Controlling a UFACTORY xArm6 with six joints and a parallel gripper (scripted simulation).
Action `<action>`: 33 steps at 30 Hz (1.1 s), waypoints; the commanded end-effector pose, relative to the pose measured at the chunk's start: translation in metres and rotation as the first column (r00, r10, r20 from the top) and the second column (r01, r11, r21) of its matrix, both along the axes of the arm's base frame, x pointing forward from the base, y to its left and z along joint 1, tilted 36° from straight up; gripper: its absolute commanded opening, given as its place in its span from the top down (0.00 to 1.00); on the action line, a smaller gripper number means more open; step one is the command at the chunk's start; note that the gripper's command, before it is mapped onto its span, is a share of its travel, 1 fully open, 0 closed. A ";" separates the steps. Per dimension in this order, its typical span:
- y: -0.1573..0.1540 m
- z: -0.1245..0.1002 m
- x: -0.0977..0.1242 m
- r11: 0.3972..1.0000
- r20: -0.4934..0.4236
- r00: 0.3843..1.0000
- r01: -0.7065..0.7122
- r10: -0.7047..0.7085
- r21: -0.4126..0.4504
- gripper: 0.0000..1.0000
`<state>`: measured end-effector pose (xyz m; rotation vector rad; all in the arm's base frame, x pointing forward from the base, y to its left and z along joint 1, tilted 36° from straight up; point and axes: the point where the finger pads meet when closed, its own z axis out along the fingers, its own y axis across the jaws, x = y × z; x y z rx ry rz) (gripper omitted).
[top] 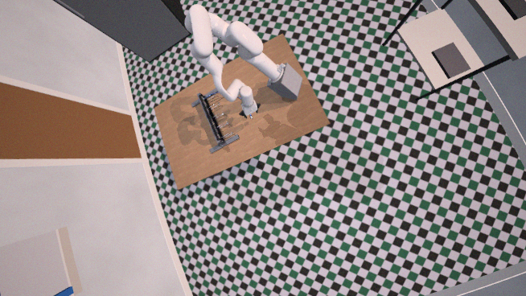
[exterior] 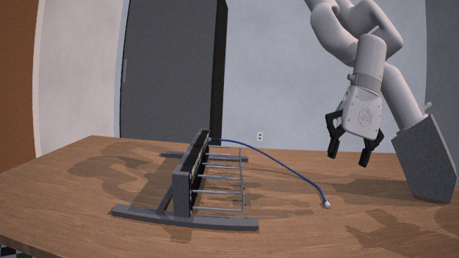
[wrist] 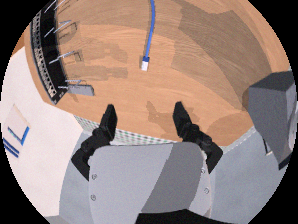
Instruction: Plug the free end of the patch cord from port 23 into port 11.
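Observation:
The blue patch cord (exterior: pixel 277 162) (wrist: pixel 150 35) runs from the far end of the rack's port side and bends down to the table. Its free end, a clear plug (exterior: pixel 326 204) (wrist: pixel 144 61) (top: pixel 251 117), lies on the table in front of the rack. The rack (exterior: pixel 180 196) (top: pixel 211 121) (wrist: pixel 44 55) stands upright on two feet. Its port numbers are too small to read, and port 11 cannot be made out. My gripper (exterior: pixel 348 159) (wrist: pixel 144 110) is open and empty, above the table and higher than the plug. The plug is not between the fingers.
Thin metal cable bars (exterior: pixel 242 193) stick out from the rack's port side toward the arm. The near rack foot (exterior: pixel 228 223) (wrist: pixel 82 90) reaches out along the table. The grey arm base (exterior: pixel 426 165) (top: pixel 290 82) (wrist: pixel 267 100) stands at the opposite side from the rack.

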<state>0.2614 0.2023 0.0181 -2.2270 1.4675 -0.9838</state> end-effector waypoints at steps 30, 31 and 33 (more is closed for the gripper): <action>-0.036 0.003 0.039 0.968 -0.140 0.958 0.251 -0.250 -0.016 0.00; -0.036 0.003 0.039 0.968 -0.140 0.958 0.251 -0.250 -0.016 1.00; -0.036 0.003 0.039 0.968 -0.140 0.958 0.251 -0.251 -0.016 1.00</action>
